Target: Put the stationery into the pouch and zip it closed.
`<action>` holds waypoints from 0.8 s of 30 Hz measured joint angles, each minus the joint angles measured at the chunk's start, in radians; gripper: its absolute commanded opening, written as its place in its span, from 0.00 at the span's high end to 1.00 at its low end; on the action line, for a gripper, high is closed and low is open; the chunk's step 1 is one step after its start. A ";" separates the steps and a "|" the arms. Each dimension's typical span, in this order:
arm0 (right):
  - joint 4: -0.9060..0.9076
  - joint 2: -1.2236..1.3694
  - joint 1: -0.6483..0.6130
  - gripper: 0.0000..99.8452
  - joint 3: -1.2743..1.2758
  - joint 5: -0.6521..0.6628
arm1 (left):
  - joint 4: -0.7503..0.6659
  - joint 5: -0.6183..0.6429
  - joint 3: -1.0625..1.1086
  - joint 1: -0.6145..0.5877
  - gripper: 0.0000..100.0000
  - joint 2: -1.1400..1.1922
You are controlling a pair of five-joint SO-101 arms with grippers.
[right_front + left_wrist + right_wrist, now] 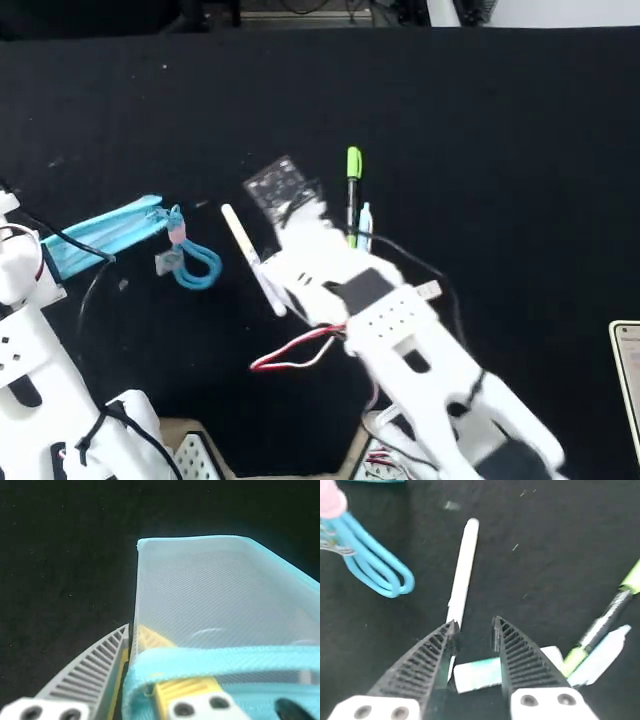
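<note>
In the left wrist view my left gripper (131, 652) is shut on the rim of the teal mesh pouch (215, 605), its yellow pad inside and its grey finger outside. From above, the pouch (105, 232) lies at the table's left. My right gripper (474, 629) hangs open over the table's middle (285, 208), and nothing is between its fingers. A white pen (462, 572) lies just beside one fingertip. A small white and teal eraser (477, 674) sits below the gripper. A green marker (353, 185) and a pale blue piece (364, 226) lie to the right.
A blue cord loop (197, 266) with a pink tag (177, 232) lies between the pouch and the white pen (250, 258). Red and white wires (290, 352) trail from the right arm. A white object (628, 365) sits at the right edge.
</note>
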 measured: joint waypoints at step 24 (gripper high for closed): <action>-0.005 0.526 -0.054 0.89 -0.290 -0.109 | 0.000 0.000 0.000 0.000 0.97 0.000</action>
